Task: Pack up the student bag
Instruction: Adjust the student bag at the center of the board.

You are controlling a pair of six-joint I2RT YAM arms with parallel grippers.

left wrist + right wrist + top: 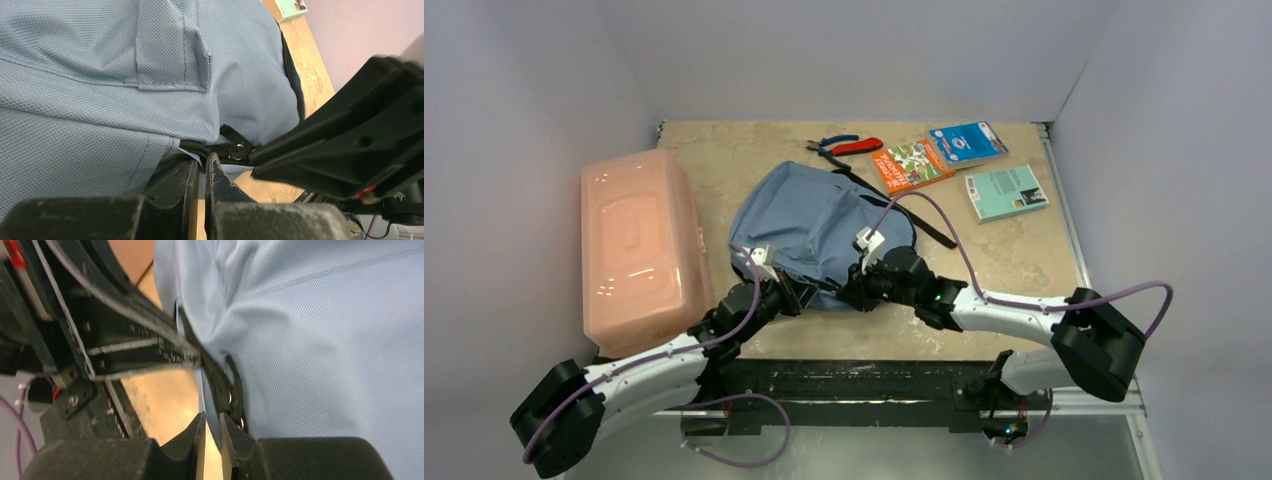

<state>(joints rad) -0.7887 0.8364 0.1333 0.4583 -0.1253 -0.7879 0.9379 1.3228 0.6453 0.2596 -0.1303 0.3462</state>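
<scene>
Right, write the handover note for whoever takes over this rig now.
Left gripper: shut at the student bag's near edge.
Right gripper: jaws nearly together beside the zip pull; grip unclear.
Bag lies mid-table, no opening visible.
Pliers, orange book, blue packet and teal booklet lie on the table beyond it; pink box on its left.
Done: nothing visibly packed. Left: open the bag, load the items.

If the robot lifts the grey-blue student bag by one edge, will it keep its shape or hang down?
The student bag will likely sag: its fabric lies creased and slumped. It looks flat, so probably light. Its loose strap may drag behind.
</scene>
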